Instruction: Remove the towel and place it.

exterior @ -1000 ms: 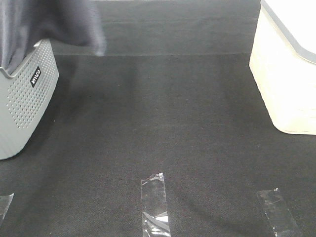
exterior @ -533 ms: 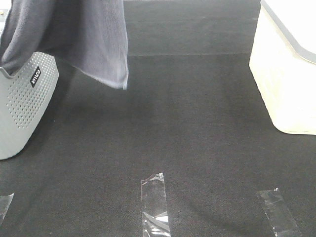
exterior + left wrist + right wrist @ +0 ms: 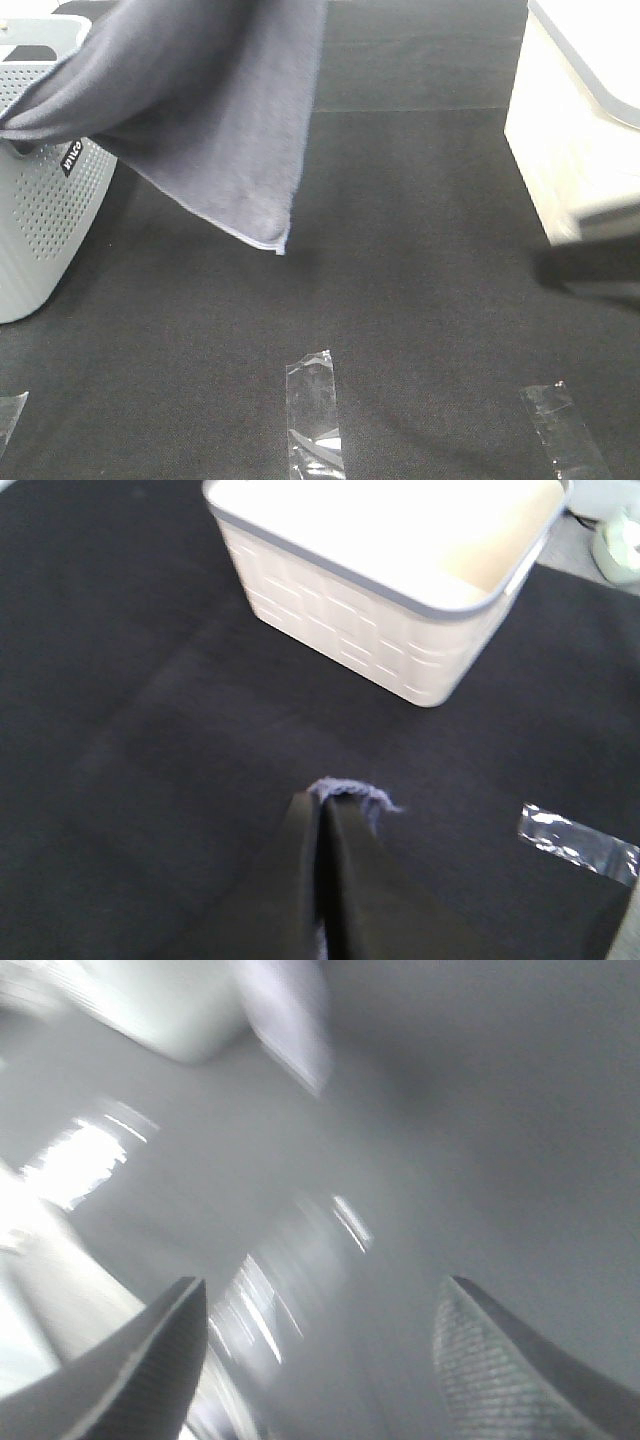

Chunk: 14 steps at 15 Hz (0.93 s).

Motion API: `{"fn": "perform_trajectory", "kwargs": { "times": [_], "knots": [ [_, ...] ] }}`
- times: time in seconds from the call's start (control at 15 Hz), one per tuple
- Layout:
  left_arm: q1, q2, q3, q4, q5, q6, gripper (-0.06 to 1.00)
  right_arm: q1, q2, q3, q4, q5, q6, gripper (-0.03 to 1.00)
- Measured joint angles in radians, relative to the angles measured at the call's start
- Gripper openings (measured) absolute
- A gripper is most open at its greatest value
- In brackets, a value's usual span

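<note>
The slate-grey towel [image 3: 215, 130] hangs from above the frame. It drapes over the rim of the grey basket [image 3: 40, 220], and its hemmed lower corner hovers above the black mat. In the left wrist view my left gripper [image 3: 322, 805] is shut, with a tuft of the towel [image 3: 352, 793] pinched at its tips. The gripper itself is out of the exterior view. My right gripper [image 3: 322, 1290] stands open with nothing between its fingers, and its view is motion-blurred. A dark blurred shape, the right arm [image 3: 595, 270], reaches in at the right edge.
A white basket [image 3: 570, 150] stands at the right, also seen as the white basket [image 3: 400, 580] from the left wrist. Clear tape strips [image 3: 313, 410] [image 3: 562, 430] lie on the black mat [image 3: 420, 260] near the front.
The towel has swung rightward and further out of the grey basket, its lower corner now lower and nearer the middle. The right arm has come into view at the right edge.
</note>
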Motion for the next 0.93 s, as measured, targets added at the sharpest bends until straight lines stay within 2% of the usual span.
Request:
{"fn": "perform_trajectory", "kwargs": {
  "times": [0.27,0.53,0.6,0.67,0.93],
  "knots": [
    [-0.048,0.068,0.000,-0.008,-0.021,0.000,0.00,0.000,0.256,0.000,0.367,-0.002,-0.389,0.62],
    [-0.062,0.080,0.000,-0.010,-0.143,0.000,0.00,0.000,0.464,0.000,0.660,0.016,-0.711,0.62],
    [-0.062,0.080,0.000,-0.010,-0.160,0.000,0.00,0.000,0.511,0.000,0.682,0.043,-0.774,0.62],
    [-0.062,0.080,0.000,-0.010,-0.160,0.000,0.00,0.000,0.511,0.000,0.682,0.043,-0.774,0.62],
    [-0.062,0.080,0.000,-0.027,-0.194,0.000,0.00,0.000,0.732,-0.012,0.694,0.136,-0.943,0.62]
  ]
}}
